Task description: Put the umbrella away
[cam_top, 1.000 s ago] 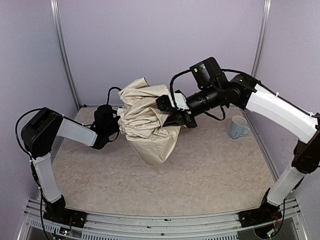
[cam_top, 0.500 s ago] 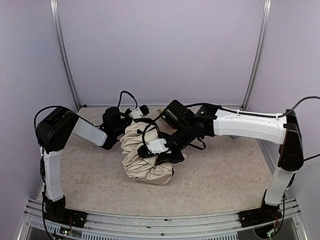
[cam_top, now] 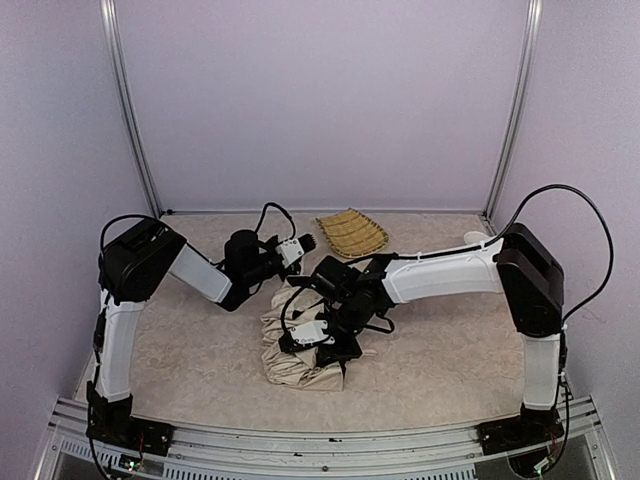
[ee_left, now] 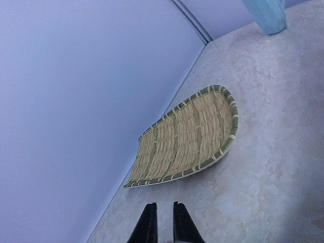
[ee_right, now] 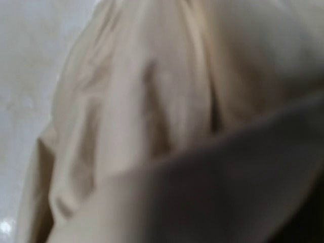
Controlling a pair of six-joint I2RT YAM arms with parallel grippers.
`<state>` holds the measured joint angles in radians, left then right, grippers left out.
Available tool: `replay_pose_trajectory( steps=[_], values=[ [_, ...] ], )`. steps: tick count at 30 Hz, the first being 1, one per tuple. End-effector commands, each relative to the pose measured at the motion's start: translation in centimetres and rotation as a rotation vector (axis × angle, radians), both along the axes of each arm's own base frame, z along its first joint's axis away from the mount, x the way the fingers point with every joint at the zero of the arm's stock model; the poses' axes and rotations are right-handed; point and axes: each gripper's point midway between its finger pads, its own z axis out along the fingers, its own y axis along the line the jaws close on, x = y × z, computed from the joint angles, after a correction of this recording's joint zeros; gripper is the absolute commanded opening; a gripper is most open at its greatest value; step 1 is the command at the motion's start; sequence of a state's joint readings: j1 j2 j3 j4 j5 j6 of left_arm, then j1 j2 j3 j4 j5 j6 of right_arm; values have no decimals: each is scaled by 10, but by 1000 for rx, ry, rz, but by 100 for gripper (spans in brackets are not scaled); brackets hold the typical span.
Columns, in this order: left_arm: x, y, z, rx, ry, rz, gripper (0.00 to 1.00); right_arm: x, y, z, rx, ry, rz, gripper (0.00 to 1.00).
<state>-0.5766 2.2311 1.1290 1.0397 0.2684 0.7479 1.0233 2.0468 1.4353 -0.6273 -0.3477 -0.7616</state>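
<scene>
The umbrella lies on the table as a crumpled cream-beige bundle, front of centre. My right gripper presses down onto its right side and is shut on it, with the fingers buried in the fabric. The right wrist view shows only blurred cream folds of the umbrella. Its shaft and strap are hidden. My left gripper hovers behind the umbrella, apart from it, pointing at the woven tray. In the left wrist view the left gripper has its black fingers nearly together with nothing between them.
A woven straw-yellow basket tray lies at the back by the rear wall. A light-blue cup stands further right, mostly hidden behind the right arm in the top view. Purple walls close in the back and sides.
The right arm has brought the umbrella down from mid-air onto the table, where it has collapsed into a bundle. The left gripper has come away from the fabric and swung toward the tray.
</scene>
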Motion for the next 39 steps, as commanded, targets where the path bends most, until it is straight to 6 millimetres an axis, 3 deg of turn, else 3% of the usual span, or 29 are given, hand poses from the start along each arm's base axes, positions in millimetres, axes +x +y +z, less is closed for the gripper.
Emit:
replay_pose_trajectory(
  steps=[1, 2, 3, 6, 9, 12, 15, 18, 21, 23, 25, 28, 30, 33, 36, 39],
  values=[
    [47, 27, 71, -140, -197, 241, 33, -60, -31, -39, -149, 243, 48, 0],
    [55, 37, 71, -153, -202, 310, 55, -61, -33, -43, -163, 254, 35, 0],
    [62, 45, 74, -165, -212, 366, 70, -61, -35, -45, -174, 265, 21, 0],
    [88, 76, 85, -189, -217, 545, 96, -61, -37, -49, -190, 293, -17, 0],
    [113, 119, 101, -232, -185, 752, 99, -57, -39, -49, -187, 333, -63, 0],
    [105, 156, 134, -322, -184, 884, 99, -50, -39, -47, -184, 370, -101, 0],
    [61, 157, 160, -366, -152, 823, 99, -45, -39, -43, -184, 443, -140, 0],
    [8, 142, 166, -365, -80, 720, 98, -40, -40, -43, -189, 507, -175, 0],
    [-58, 96, 149, -272, 67, 504, 90, -34, -39, -40, -182, 581, -210, 0],
    [-108, 68, 132, -219, 189, 310, 78, -32, -39, -35, -164, 654, -231, 0],
    [-159, 49, 136, -223, 295, 111, 66, -27, -37, -30, -138, 713, -250, 0],
    [-225, 31, 122, -156, 374, -94, 62, -18, -36, -29, -115, 774, -279, 0],
    [-259, 24, 100, -56, 380, -160, 66, -12, -36, -34, -122, 786, -299, 0],
    [-290, 18, 47, 116, 442, -209, 80, -6, -36, -41, -134, 794, -321, 0],
    [-293, 17, 2, 247, 514, -184, 94, 1, -33, -40, -111, 800, -334, 0],
    [-287, 12, -23, 301, 527, -169, 99, 5, -33, -37, -91, 802, -336, 0]
  ],
)
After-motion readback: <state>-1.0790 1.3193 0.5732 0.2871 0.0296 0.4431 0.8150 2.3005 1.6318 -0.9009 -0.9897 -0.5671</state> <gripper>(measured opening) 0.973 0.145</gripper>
